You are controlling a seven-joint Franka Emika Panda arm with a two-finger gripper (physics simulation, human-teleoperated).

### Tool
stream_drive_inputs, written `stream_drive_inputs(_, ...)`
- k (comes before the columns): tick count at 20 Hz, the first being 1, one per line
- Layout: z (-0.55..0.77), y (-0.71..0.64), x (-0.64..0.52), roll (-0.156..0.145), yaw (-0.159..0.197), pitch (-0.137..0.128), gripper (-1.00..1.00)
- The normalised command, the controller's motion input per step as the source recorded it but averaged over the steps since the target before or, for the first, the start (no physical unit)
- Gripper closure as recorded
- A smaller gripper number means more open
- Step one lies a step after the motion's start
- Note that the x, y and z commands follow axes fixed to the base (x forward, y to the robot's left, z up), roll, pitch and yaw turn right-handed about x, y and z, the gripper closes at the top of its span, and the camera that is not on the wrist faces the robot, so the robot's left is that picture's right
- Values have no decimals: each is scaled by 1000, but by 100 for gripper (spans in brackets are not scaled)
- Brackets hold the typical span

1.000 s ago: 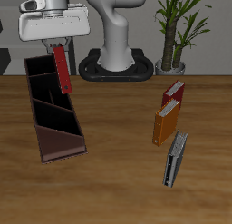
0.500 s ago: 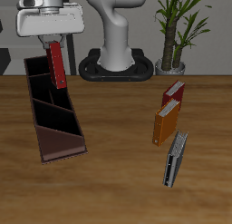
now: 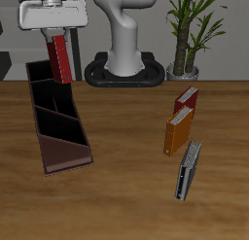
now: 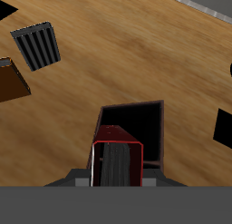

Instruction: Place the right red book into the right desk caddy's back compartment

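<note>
My gripper (image 3: 55, 34) is shut on the right red book (image 3: 60, 59), a bright red hardcover that hangs nearly upright from the fingers. It hangs above the far end of the right desk caddy (image 3: 56, 122), a long dark-brown box with slanted dividers. The book's lower end is over the back compartment (image 3: 43, 77), at about its rim. In the wrist view the book (image 4: 117, 160) shows edge-on with its page block, directly over the dark square opening of the back compartment (image 4: 136, 128).
A darker red book (image 3: 187, 96), an orange book (image 3: 177, 131) and a grey book (image 3: 188, 170) lie in a row on the table's other side. The robot base (image 3: 124, 69) and a potted plant (image 3: 187, 40) stand at the back.
The gripper has moved with the book toward the caddy's far end and risen a little. The book has swung from tilted to nearly upright.
</note>
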Motion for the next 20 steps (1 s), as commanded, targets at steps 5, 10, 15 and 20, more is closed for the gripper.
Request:
stream_drive_inputs(5, 0, -52, -335, -16, 38, -29, 100)
stream_drive_inputs(10, -38, -173, -223, -72, -35, -7, 100)
stream_drive_inputs(15, -36, -119, -169, -34, -38, 17, 100)
stream_drive_inputs(20, -1, -42, -178, 5, 16, -4, 100)
